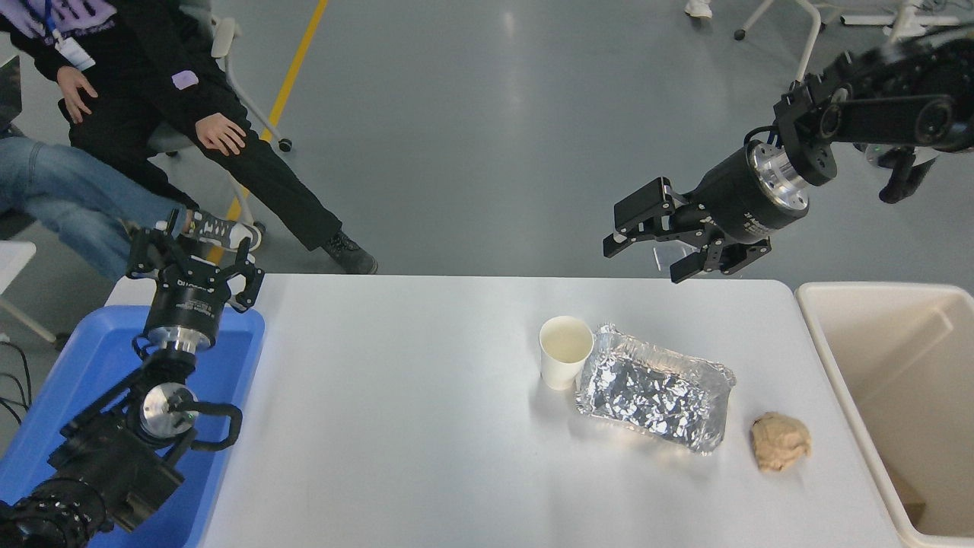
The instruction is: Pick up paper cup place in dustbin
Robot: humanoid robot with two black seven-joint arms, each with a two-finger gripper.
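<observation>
The white paper cup [565, 360] stands upright near the table's middle, touching the left end of a foil tray [654, 388]. The cream-beige dustbin [837, 358] stands off the table's right edge, open at the top. My right gripper [650, 247] is open and empty, held high over the table's far edge, up and to the right of the cup. My left gripper [194, 262] is open and parked at the lower left over the blue tray.
A crumpled brown paper ball [779, 441] lies right of the foil tray, near the dustbin. A blue plastic tray [84, 365] sits at the table's left edge. Two people sit beyond the far left corner, one with a foot [221, 228] near my left gripper.
</observation>
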